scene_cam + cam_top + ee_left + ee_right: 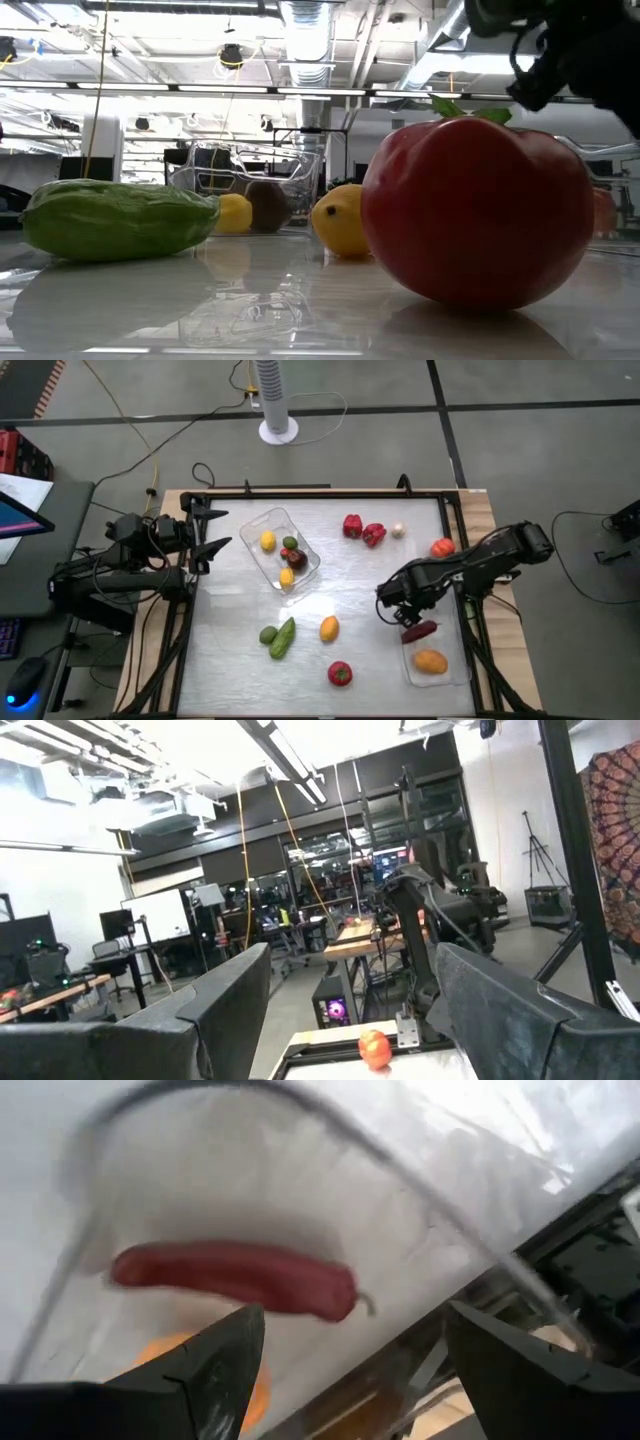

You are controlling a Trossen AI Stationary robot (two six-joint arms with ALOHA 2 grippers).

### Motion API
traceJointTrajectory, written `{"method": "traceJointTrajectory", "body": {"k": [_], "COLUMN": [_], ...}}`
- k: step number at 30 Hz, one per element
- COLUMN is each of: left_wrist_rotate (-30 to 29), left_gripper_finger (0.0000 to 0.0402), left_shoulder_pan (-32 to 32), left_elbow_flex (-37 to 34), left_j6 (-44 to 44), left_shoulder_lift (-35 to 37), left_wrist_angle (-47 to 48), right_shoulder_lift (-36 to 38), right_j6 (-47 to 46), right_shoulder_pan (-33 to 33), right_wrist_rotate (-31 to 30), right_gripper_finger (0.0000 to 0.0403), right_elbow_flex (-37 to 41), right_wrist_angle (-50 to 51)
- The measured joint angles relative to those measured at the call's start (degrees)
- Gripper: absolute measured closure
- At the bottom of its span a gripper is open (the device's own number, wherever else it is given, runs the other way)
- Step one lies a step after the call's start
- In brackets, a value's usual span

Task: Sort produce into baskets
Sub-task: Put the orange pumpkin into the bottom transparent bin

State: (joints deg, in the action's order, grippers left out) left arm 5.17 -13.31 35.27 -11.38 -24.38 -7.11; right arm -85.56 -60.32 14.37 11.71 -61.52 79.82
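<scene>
My right gripper (403, 616) is open just above the far end of the right clear basket (455, 678); its fingers touch nothing. In that basket lie a long red pepper (235, 1277) and an orange piece (430, 661). My left gripper (222, 528) is open and empty at the table's left edge, beside the left clear basket (312, 563). This basket holds two yellow pieces, a green one and a dark purple one (296, 557). Loose on the table are two red peppers (362, 530), an orange tomato (443, 546), a cucumber (284, 638), a lime (268, 634), a yellow-orange piece (329, 628) and a red tomato (340, 674).
A small pale piece (398, 530) lies near the red peppers. The table has a dark frame (300, 493) round it. In the low view the red tomato (478, 210) stands close in front, with the cucumber (118, 220) to its left and the left basket (250, 185) behind.
</scene>
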Motion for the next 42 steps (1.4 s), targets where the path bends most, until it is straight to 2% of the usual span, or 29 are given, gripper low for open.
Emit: {"method": "traceJointTrajectory", "body": {"k": [3,8,12,21,26,30,34,42], "left_wrist_rotate": [0.00,0.00,0.02,0.02,0.02,0.02,0.02,0.02], "left_gripper_finger": [0.0131,0.0131,0.0131,0.0131,0.0131,0.0131,0.0131,0.0131], "left_shoulder_pan": [-0.02,0.00,-0.01,-0.02,-0.02,-0.01,-0.02,0.00], "left_elbow_flex": [0.00,0.00,0.00,0.00,0.00,0.00,0.00,0.00], "left_j6": [-0.04,-0.15,-0.11,0.04,0.04,0.08,0.11,0.63], "left_shoulder_lift": [0.00,0.02,0.00,0.00,0.00,0.02,0.00,0.00], "left_wrist_angle": [0.00,-0.02,0.07,0.36,0.61,1.02,1.20,1.20], "right_shoulder_lift": [0.02,0.07,0.70,0.72,0.70,0.72,0.72,-0.01], "right_j6": [0.96,2.24,9.37,28.28,36.04,41.45,44.51,48.62], "right_shoulder_pan": [0.08,-1.57,-6.96,-21.05,-29.31,-32.98,-35.32,-36.72], "right_wrist_rotate": [-1.84,-14.40,-17.67,-30.96,-31.56,-31.13,-31.33,-37.41], "right_gripper_finger": [0.0070,0.0070,0.0070,0.0070,0.0067,0.0041,0.0008,0.0005], "right_elbow_flex": [-4.26,-9.14,-8.24,-5.63,-2.62,0.25,2.56,6.26], "right_wrist_angle": [3.36,10.15,10.24,9.87,10.20,9.50,9.67,8.95]}}
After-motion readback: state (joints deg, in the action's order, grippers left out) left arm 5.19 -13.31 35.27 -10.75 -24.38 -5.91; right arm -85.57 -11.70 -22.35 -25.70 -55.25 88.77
